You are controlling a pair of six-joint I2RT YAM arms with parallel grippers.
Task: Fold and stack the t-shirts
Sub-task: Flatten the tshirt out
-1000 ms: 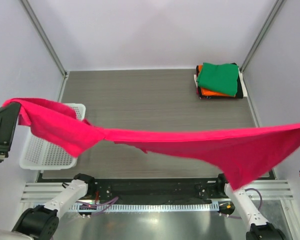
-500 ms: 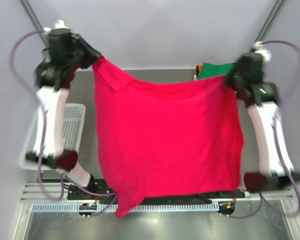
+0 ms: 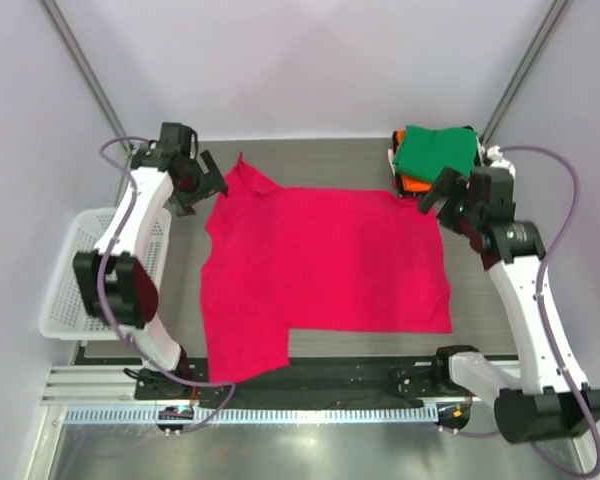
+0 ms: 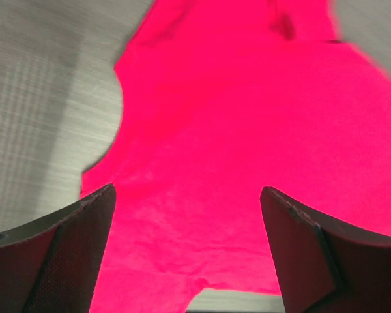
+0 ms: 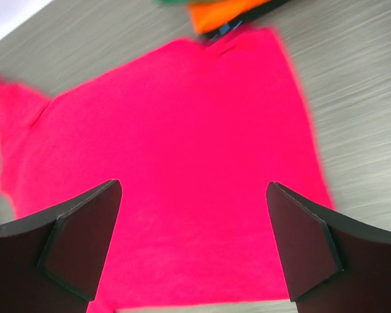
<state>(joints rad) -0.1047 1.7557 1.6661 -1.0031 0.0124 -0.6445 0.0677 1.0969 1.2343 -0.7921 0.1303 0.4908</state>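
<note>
The pink-red t-shirt (image 3: pixel 320 270) lies spread flat on the table, its lower left part hanging over the near edge. My left gripper (image 3: pixel 208 186) hovers open just over the shirt's far left corner. My right gripper (image 3: pixel 432 196) hovers open over its far right corner. In the left wrist view the left gripper (image 4: pixel 188 248) has wide jaws with only pink cloth (image 4: pixel 247 130) below them. The right gripper (image 5: pixel 194 241) is equally wide above the shirt (image 5: pixel 169 130). A stack of folded t-shirts (image 3: pixel 437 158), green on top of orange, sits at the far right.
A white mesh basket (image 3: pixel 75 290) stands at the table's left edge. The orange shirt of the stack (image 5: pixel 225 13) shows at the top of the right wrist view. Bare grey tabletop (image 3: pixel 320 165) lies beyond the pink shirt.
Both grippers held the shirt stretched in the air, swung it out over the table, then opened. The shirt now lies flat, released from both.
</note>
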